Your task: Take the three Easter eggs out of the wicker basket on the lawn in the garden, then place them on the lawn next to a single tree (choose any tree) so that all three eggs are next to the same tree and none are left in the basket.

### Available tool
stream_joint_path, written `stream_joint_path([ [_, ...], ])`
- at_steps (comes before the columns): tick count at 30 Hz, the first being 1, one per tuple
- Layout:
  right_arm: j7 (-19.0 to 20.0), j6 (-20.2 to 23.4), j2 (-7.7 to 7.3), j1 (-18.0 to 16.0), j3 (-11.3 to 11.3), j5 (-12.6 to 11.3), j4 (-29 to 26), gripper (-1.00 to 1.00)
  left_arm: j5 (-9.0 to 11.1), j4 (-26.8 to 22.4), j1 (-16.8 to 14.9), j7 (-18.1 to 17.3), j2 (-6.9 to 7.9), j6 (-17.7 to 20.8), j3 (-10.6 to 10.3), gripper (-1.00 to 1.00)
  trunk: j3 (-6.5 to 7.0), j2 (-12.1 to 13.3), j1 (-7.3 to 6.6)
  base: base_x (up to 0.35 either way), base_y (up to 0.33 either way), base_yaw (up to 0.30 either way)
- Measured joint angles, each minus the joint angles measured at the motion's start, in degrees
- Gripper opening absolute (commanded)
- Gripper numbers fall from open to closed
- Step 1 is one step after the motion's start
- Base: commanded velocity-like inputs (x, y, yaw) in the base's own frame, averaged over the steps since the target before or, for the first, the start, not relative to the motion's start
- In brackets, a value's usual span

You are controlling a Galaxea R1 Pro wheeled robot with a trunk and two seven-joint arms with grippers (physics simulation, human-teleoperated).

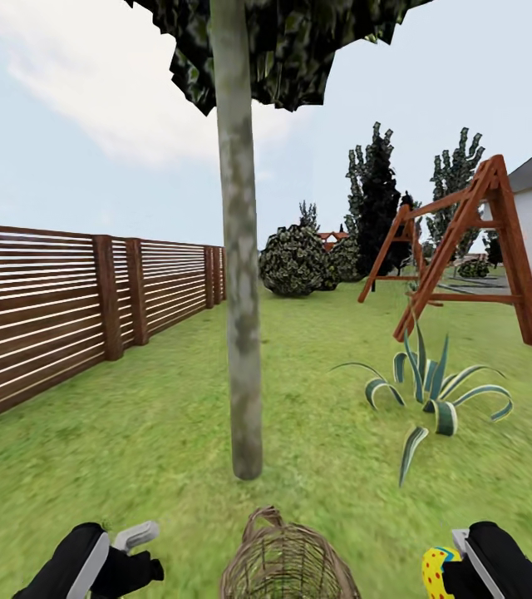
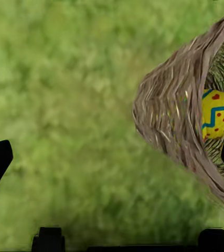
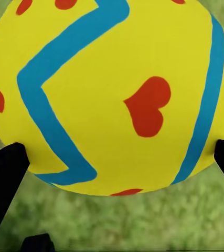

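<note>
- I see one Easter egg point(image 3: 112, 94), yellow with a blue zigzag and red marks, clamped between the two fingers of my right hand point(image 1: 453, 570); in the head view it sits low at the right, above the lawn point(image 1: 133, 433).
- A second egg point(image 2: 218, 114) lies inside the wicker basket point(image 1: 283, 561), seen through its opening in the left wrist view; I cannot make out a third one.
- The basket stands on the grass between my two hands, just in front of the tree point(image 1: 239, 249), whose pale mottled trunk rises close behind it.
- My left hand point(image 1: 129, 553) hangs beside the basket with its fingers spread wide and nothing between them.
- Further out: a striped spiky plant point(image 1: 432, 391), a wooden swing frame point(image 1: 465, 249), a slatted fence point(image 1: 66, 308).
</note>
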Motion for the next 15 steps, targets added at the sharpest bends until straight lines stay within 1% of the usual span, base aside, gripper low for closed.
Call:
stream_joint_path([
  [2,0.0,0.0,0.1,0.0,0.16,-0.04,0.05,-1.0,-0.12,-0.18,0.0,-0.23,3.39,0.09,0.06,1.0,0.0,0.0,0.0,-0.305,-0.178,0.0],
  [4,0.02,0.0,0.12,0.0,0.16,-0.02,0.08,-1.0,0.1,-0.32,-0.01,-0.83,8.36,0.2,0.28,1.0,0.0,0.0,0.0,-0.304,-0.178,0.0],
  [5,0.04,0.0,0.05,0.0,0.13,-0.07,0.08,-1.0,0.4,-0.32,-0.01,-2.61,10.58,0.24,0.31,1.0,0.0,0.0,0.0,-0.304,-0.178,0.0],
  [6,0.04,0.0,0.02,0.0,0.09,-0.11,0.08,-1.0,0.66,-0.31,0.0,-4.41,11.67,0.25,0.27,1.0,0.0,0.0,0.0,-0.304,-0.178,0.0],
  [7,0.04,0.0,-0.02,0.0,0.03,-0.11,0.07,-1.0,0.55,-0.14,0.01,-5.97,12.3,0.18,0.32,1.0,0.0,0.0,0.0,-0.304,-0.178,0.0],
  [9,0.04,0.0,-0.12,0.0,-0.08,-0.12,0.03,-1.0,0.44,-0.04,0.01,-7.39,12.94,0.12,0.31,1.0,0.0,0.0,0.0,-0.301,-0.182,0.0],
  [11,0.03,0.04,-0.12,0.0,-0.05,-0.14,-0.01,-1.0,0.38,0.16,0.01,-7.76,12.69,0.02,-0.1,1.0,0.0,-0.01,-0.02,-0.111,-0.277,0.0],
  [15,0.01,0.08,-0.03,-0.01,0.04,0.15,-0.02,-1.0,0.42,0.29,0.01,-7.77,12.23,-0.07,-0.16,1.0,0.0,0.0,-0.03,-0.014,-0.327,0.0],
])
